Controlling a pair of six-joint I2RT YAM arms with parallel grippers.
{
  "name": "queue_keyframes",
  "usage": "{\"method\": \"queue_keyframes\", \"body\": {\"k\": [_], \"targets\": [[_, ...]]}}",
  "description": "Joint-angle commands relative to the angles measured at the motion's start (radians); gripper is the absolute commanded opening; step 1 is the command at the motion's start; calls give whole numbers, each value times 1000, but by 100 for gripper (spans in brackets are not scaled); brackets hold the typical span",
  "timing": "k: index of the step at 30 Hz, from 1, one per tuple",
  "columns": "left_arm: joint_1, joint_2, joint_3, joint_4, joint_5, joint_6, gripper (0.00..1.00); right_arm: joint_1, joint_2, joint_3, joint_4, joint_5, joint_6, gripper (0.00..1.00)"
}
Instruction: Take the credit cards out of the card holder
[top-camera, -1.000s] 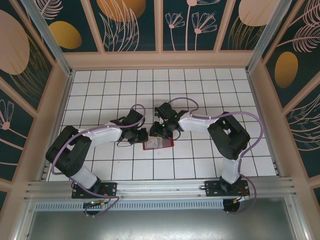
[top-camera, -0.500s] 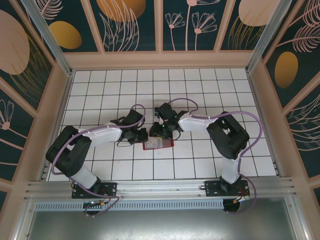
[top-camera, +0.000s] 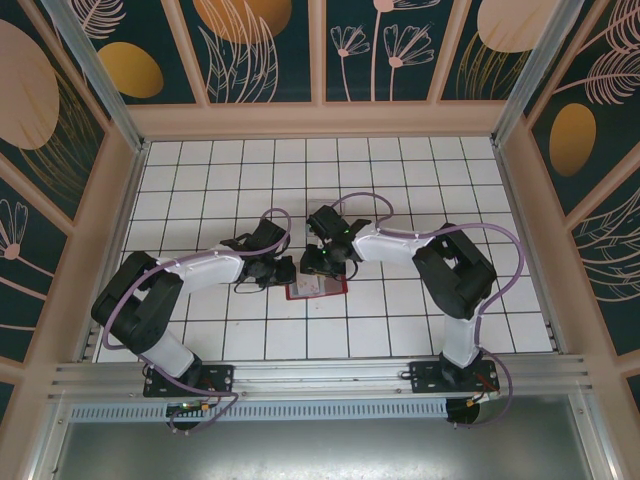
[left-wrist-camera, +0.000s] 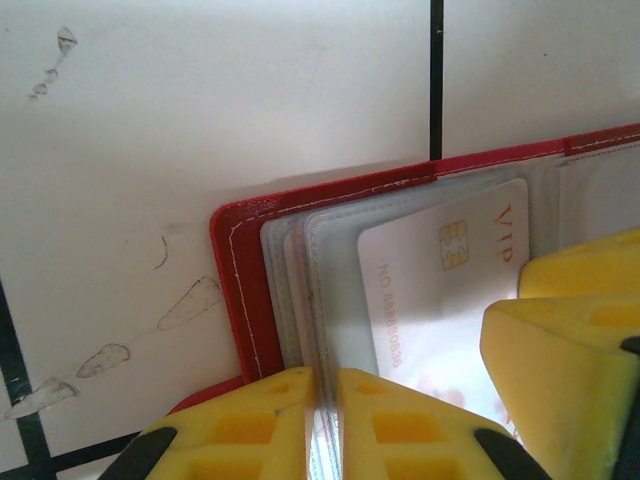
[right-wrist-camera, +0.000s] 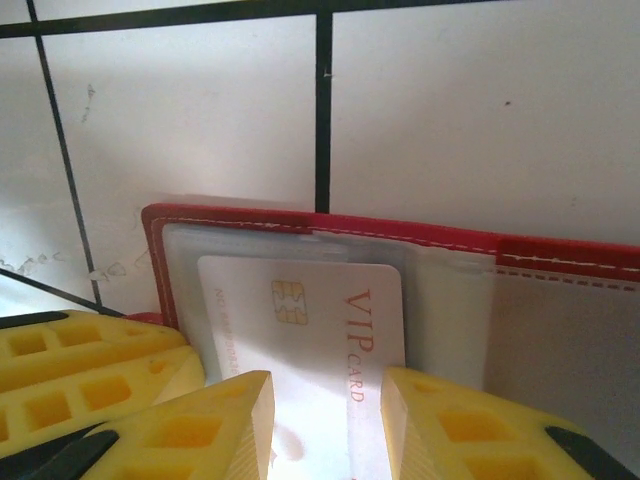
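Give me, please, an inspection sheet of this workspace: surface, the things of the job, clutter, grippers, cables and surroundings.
Surface: white tiled table, with faint scuff marks.
Job's things: red card holder lies open and flat. One pale credit card marked VIP sits in a see-through sleeve. Other cards cannot be told.
Clutter: a clear box behind the right gripper.
Grippers: left gripper is shut on the card holder's sleeve edges. Right gripper is open, its fingers on either side of the credit card.
Cables: purple cables loop along both arms.
Surroundings: flower-patterned walls; metal rail at the near edge.
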Motion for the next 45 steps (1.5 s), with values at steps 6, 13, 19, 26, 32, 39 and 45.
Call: {"method": "queue_keyframes", "body": {"k": [6, 13, 19, 26, 32, 39, 45], "targets": [[-6, 23, -2, -35, -15, 2, 16, -1, -24, 19, -31, 43, -10, 35], [-6, 36, 6, -70, -56, 12, 14, -40, -103, -71, 52, -42, -17, 35], [-6, 42, 8, -76, -59, 15, 13, -81, -120, -169, 152, -142, -46, 30], [-6, 47, 12, -78, -58, 11, 13, -90, -98, -199, 188, -168, -68, 20], [-6, 52, 16, -79, -57, 13, 12, -90, -75, -204, 206, -183, -69, 19], [-8, 60, 16, -78, -55, 13, 12, -91, -52, -206, 213, -186, -71, 21], [-6, 65, 20, -78, -54, 13, 12, -92, -39, -213, 235, -208, -69, 22]]}}
